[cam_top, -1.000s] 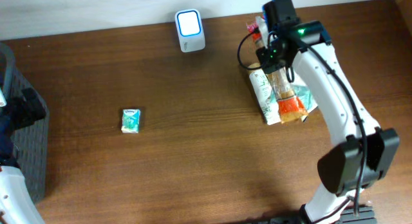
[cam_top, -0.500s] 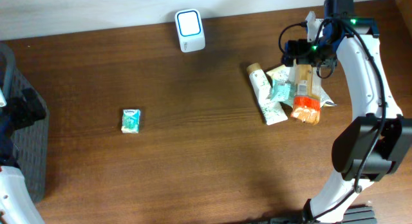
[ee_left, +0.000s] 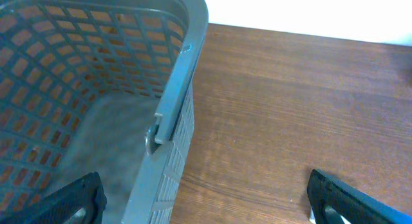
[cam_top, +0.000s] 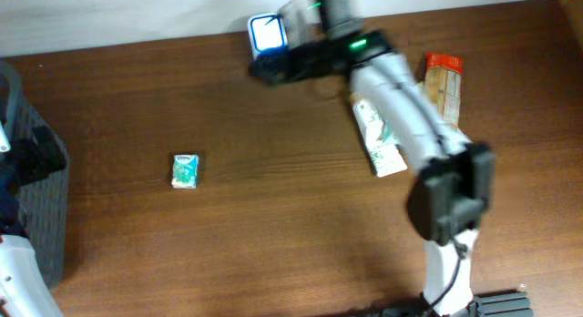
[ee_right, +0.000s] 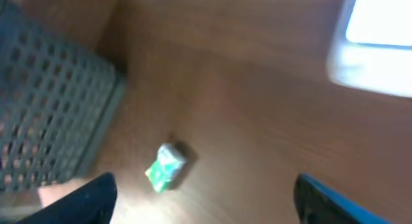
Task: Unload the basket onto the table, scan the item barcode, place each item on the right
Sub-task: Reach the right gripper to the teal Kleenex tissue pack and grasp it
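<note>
A small green packet (cam_top: 185, 170) lies alone on the left half of the wooden table; it also shows in the right wrist view (ee_right: 164, 167). The white scanner (cam_top: 267, 34) stands at the back edge and is a bright blur in the wrist view (ee_right: 376, 37). My right gripper (cam_top: 270, 68) hovers just in front of the scanner, blurred by motion, open (ee_right: 206, 205) and holding nothing. My left gripper (ee_left: 209, 208) is open over the rim of the grey basket (ee_left: 174, 108), with nothing in it.
An orange packet (cam_top: 443, 78) and a white pouch (cam_top: 380, 141) lie at the back right. The grey basket (cam_top: 36, 208) fills the left edge. The right arm (cam_top: 410, 117) stretches across the back right of the table.
The right gripper let go of the orange packet, which now lies at the back right. The arm swung left across the table to the scanner. The left arm has not moved.
</note>
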Controlling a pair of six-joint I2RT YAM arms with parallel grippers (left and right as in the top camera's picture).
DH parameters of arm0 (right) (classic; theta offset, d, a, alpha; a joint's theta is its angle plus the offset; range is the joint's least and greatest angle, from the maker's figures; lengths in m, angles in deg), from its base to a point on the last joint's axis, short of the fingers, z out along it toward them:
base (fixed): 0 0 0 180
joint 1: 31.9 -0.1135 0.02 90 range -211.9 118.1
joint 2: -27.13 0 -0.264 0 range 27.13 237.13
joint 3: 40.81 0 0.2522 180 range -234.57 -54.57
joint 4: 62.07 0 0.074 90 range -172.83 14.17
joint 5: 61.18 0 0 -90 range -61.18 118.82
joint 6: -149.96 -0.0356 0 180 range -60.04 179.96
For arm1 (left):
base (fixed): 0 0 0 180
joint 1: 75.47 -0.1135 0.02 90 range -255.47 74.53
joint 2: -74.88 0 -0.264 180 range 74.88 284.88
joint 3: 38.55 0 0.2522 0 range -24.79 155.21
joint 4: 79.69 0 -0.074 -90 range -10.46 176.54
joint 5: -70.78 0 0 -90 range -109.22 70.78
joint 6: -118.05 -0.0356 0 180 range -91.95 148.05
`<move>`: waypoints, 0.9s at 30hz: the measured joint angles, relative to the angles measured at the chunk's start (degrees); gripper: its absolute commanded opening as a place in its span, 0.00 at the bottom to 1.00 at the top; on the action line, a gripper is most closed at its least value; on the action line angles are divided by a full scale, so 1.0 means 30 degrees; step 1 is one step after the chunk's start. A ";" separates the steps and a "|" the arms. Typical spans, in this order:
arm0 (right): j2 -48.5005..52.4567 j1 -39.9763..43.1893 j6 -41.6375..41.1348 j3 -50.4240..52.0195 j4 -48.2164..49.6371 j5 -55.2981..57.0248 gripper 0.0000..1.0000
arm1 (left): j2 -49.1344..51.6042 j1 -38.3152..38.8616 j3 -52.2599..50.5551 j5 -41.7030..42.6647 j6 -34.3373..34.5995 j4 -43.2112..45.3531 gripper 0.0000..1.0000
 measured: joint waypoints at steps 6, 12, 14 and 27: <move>0.2783 -0.4969 -0.4452 0.0036 0.2244 0.4401 0.63 | 0.0000 0.0000 0.0000 0.0000 0.0000 -0.0007 0.99; 0.3985 -0.7395 -0.6426 0.0044 0.3126 0.6987 0.49 | 0.0000 0.0000 0.0000 0.0000 -0.0007 -0.0007 0.99; 0.4605 -0.7745 -0.6659 0.0044 0.3016 0.7220 0.45 | 0.0000 0.0000 0.0000 0.0000 -0.0007 -0.0007 0.99; 0.5625 -0.8575 -0.7053 0.0066 0.1464 0.7133 0.19 | 0.0000 0.0000 0.0000 0.0000 -0.0007 -0.0007 0.99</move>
